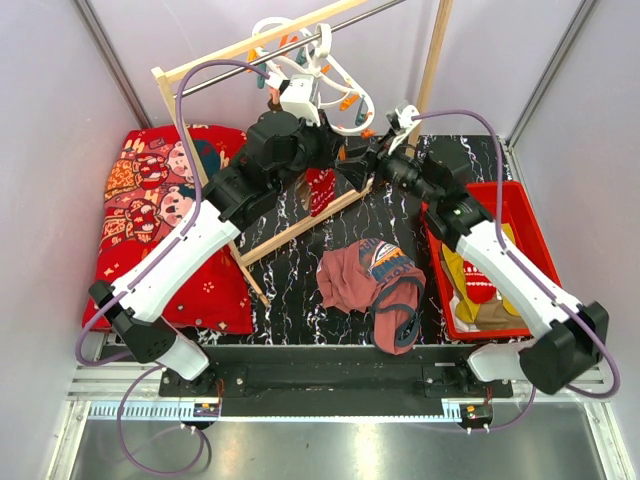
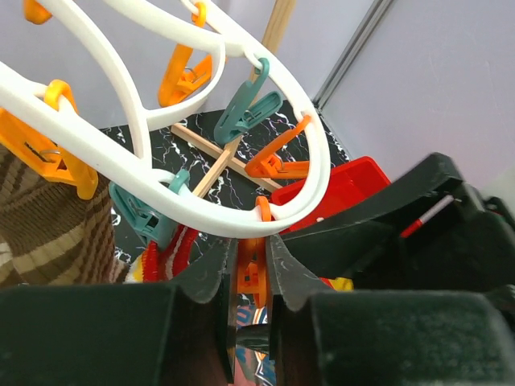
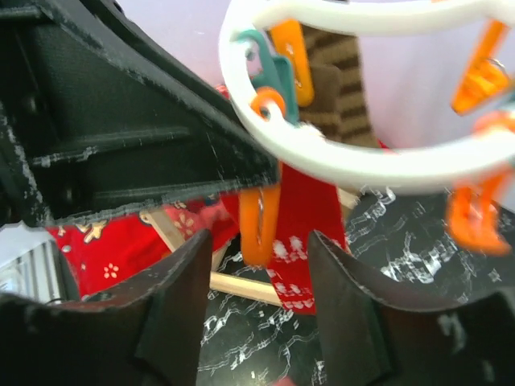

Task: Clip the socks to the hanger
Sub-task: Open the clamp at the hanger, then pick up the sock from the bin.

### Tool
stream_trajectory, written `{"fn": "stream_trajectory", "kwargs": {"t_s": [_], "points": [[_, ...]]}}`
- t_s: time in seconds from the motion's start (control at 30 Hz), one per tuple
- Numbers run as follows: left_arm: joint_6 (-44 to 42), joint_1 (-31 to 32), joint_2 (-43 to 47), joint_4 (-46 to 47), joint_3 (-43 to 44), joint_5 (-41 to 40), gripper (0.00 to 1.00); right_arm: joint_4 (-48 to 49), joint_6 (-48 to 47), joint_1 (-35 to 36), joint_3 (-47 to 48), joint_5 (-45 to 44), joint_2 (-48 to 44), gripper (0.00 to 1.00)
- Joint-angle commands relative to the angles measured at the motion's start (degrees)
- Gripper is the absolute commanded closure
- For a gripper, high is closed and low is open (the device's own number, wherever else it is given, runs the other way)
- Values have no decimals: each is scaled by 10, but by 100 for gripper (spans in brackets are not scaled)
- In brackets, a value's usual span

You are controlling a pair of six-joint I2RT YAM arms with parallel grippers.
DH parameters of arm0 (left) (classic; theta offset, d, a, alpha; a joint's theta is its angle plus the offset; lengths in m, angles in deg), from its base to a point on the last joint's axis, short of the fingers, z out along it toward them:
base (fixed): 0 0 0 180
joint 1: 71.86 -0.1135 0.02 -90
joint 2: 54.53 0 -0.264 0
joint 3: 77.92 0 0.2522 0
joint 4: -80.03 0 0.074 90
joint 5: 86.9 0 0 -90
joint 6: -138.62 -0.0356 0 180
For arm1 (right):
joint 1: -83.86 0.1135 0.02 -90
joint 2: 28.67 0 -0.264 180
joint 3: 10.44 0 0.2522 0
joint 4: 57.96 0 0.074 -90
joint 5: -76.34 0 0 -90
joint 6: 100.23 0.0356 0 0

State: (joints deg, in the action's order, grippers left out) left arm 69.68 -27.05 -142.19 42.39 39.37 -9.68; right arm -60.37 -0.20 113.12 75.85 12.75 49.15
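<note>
The hanger (image 2: 121, 165), a white double ring of orange and teal pegs, hangs from the rail of the wooden rack (image 1: 255, 40) at the far edge of the table (image 1: 290, 280), with both arms raised to it. The left gripper (image 2: 251, 277) is narrowed onto an orange peg (image 3: 259, 217) on the ring's lower rim. The right gripper (image 3: 259, 241), jaws wide and holding nothing, sits just beneath that same peg. A brown-striped sock (image 2: 48, 217) and a red sock (image 3: 302, 241) dangle from the ring, though which peg holds the red one cannot be told. More socks (image 1: 470, 285) lie in the red bin (image 1: 520, 215) at the table's right edge. The risks look plain. The ring hangs free, so a push from either arm could set it swinging or lift its hook off the rail. A squeeze on the wrong peg could drop a sock. The two grippers, working close together, could also knock each other.
</note>
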Motion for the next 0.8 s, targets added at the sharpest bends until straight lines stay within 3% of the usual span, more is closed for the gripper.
{"fn": "stream_trajectory", "kwargs": {"t_s": [0.0,0.23,0.4,0.6,0.77], "points": [[-5,2,4,37,10,-16,90,-97,-22,3,-12,-95,-65,38],[-10,2,20,61,-14,-17,90,-330,-25,-34,-30,-246,-133,31],[-8,2,33,78,-32,-9,90,-471,10,-118,-24,-335,-122,32],[-10,1,41,81,-38,-6,90,-514,49,-250,-6,-341,-42,35],[-8,1,52,82,-47,-2,90,-514,63,-310,49,-312,58,36]]}}
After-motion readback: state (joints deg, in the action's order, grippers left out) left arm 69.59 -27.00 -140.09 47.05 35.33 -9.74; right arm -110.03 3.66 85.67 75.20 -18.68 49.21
